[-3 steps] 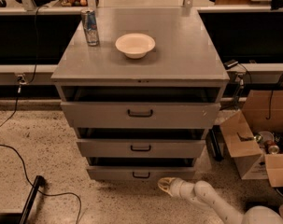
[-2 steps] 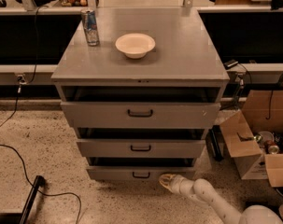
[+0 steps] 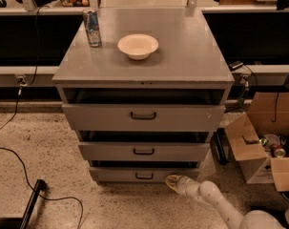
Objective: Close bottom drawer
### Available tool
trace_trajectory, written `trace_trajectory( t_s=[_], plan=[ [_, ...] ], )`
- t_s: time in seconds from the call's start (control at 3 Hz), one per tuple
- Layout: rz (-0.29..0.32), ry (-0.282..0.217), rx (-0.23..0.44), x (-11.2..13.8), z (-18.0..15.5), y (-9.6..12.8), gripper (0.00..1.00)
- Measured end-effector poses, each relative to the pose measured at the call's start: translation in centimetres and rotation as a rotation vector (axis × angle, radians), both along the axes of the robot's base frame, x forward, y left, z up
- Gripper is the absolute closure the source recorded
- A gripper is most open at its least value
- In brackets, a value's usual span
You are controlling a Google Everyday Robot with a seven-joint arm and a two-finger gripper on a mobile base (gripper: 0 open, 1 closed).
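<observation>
view: camera view
change: gripper [image 3: 174, 181] a shade nearer the drawer front than a second ago; bottom drawer [image 3: 116, 174] pulled out a little less than before
gripper: low by the floor, at the right end of the bottom drawer's front; open or closed not readable; contact with the panel unclear
bottom drawer: lowest in the grey cabinet [image 3: 144, 66], sticking out toward the near side
hidden: arm [image 3: 219, 205] cut off at the near edge; drawer insides in shadow
</observation>
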State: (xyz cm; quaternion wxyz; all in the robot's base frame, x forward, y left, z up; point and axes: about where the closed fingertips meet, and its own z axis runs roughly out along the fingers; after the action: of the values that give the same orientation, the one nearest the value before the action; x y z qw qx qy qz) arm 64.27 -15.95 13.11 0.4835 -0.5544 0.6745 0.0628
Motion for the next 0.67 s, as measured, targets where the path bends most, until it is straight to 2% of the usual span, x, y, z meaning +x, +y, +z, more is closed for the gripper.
trace_trajectory(
  t_s=[0.33,0.67],
  plan=[
    [0.037,-0.026,-0.006,0.31,-0.02,0.1,1.0],
    [0.081,-0.027,0.019,-0.05,-0.14,0.67,1.0]
  ],
)
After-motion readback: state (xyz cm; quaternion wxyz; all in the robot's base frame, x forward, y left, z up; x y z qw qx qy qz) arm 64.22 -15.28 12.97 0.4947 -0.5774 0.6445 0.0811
